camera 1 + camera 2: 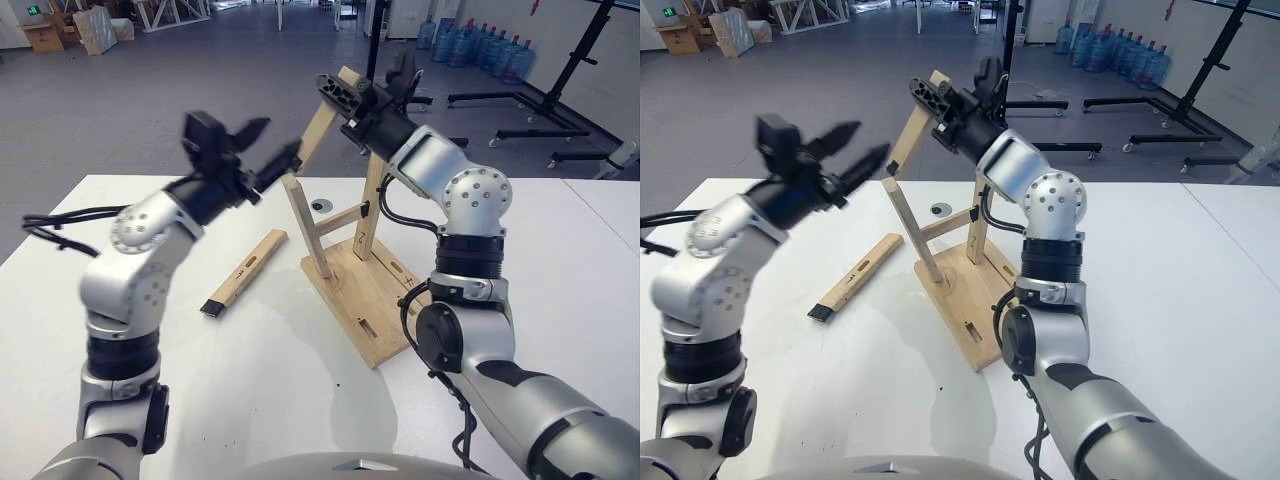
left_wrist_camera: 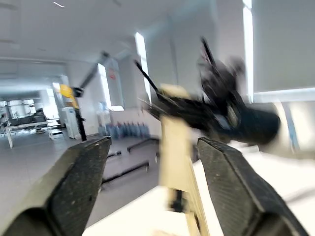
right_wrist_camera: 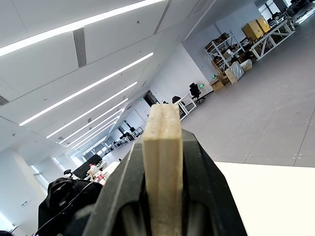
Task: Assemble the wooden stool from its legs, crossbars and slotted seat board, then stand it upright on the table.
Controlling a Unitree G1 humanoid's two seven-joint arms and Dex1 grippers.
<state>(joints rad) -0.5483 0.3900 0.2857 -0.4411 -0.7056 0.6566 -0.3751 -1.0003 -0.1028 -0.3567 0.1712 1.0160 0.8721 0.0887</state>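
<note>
My left gripper (image 1: 281, 137) is smeared by blur in the head views, so I cannot tell whether its lower fingertip touches the crossbar (image 1: 318, 128) just beside it. From my left wrist, that crossbar and my right gripper (image 2: 197, 108), clamped on it beyond my spread fingers (image 2: 74, 187), are soft smudges, and the crossbar's lower end is within the picture. At my right wrist, the crossbar's end face sits between my jaws, hiding the pads, and its length below is cut off.
</note>
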